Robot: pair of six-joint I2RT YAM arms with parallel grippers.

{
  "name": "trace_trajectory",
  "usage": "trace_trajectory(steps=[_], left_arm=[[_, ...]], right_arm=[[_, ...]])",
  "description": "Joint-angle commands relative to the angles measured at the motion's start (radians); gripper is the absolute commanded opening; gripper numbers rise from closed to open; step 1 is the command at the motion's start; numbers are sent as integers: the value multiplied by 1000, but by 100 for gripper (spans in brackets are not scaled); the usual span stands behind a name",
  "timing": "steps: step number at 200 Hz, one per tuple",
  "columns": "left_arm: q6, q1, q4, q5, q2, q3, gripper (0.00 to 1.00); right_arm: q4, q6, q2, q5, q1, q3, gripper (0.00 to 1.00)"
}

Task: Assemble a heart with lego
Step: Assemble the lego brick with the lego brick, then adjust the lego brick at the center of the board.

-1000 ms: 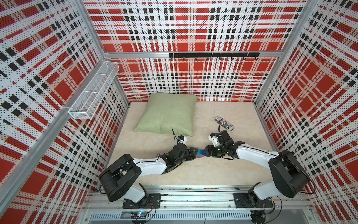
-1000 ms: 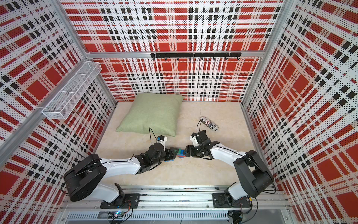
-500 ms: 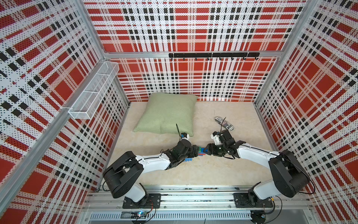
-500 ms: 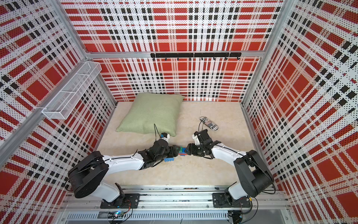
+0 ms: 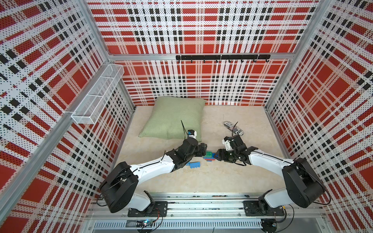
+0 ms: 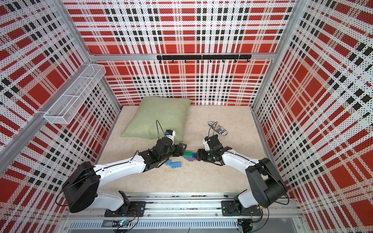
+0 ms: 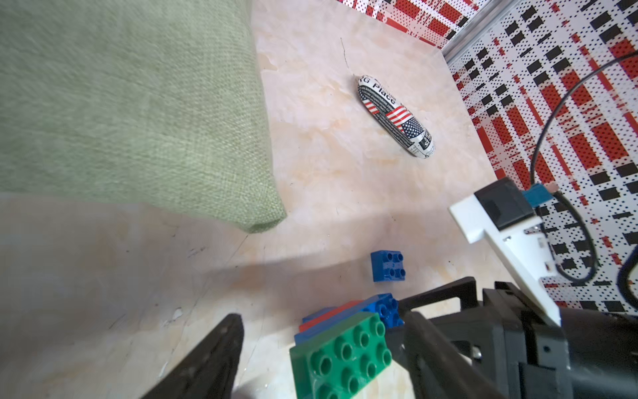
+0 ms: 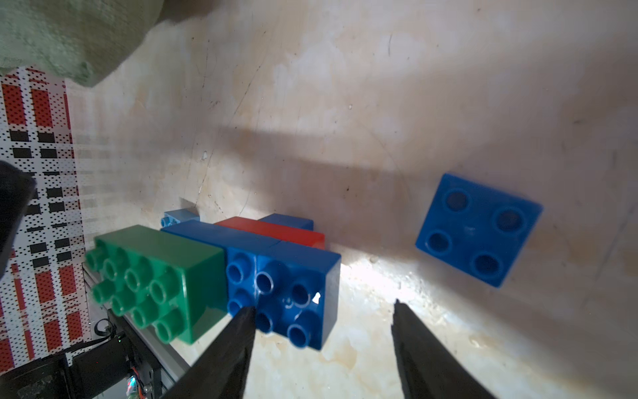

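The heart (image 5: 209, 156) (image 6: 189, 155), a small cluster of joined lego, lies on the table between my two grippers. It has a green brick (image 7: 341, 359) (image 8: 155, 279), blue bricks (image 8: 293, 293) and a red brick (image 8: 272, 231). My left gripper (image 5: 203, 151) (image 7: 321, 345) is open and raised clear of the green end. At the blue end my right gripper (image 5: 219, 156) (image 8: 321, 307) is open, one finger (image 8: 224, 352) by the blue brick. A loose blue square brick (image 7: 388, 266) (image 8: 478, 229) lies beyond. A blue piece (image 5: 194, 164) (image 6: 173, 163) rests by my left forearm.
A green pillow (image 5: 173, 119) lies at the back left, its corner close to my left wrist. A newspaper-print roll (image 5: 234, 128) lies behind my right gripper. A white wire basket (image 5: 96, 96) hangs on the left wall and a black hook rail (image 5: 222, 57) on the back wall.
Both grippers have opened wider. My left arm has swung toward the back, uncovering the blue piece by its forearm. The right arm has barely moved.
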Motion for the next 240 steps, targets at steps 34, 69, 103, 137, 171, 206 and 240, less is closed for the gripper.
trace_trajectory(steps=[34, 69, 103, 137, 171, 206, 240], left_arm=[[30, 67, -57, -15, -125, -86, 78], [35, 65, -67, 27, -123, -100, 76], [46, 57, -126, -19, -128, -107, 75], [41, 84, -126, -24, -158, -127, 72], [31, 115, -143, -29, -183, -165, 69], [22, 124, -141, -12, -210, -209, 68], [28, 126, -141, -15, -217, -234, 68]], right_arm=[[-73, -55, -103, 13, 3, 28, 68], [-102, -66, -98, 26, 12, 34, 68], [-131, -72, -66, 110, 118, 78, 68], [-82, -14, -6, 118, 179, 127, 68], [-36, 15, 73, 112, 237, 210, 71], [-60, 13, 164, 153, 254, 285, 72], [-63, 19, 192, 166, 250, 273, 71]])
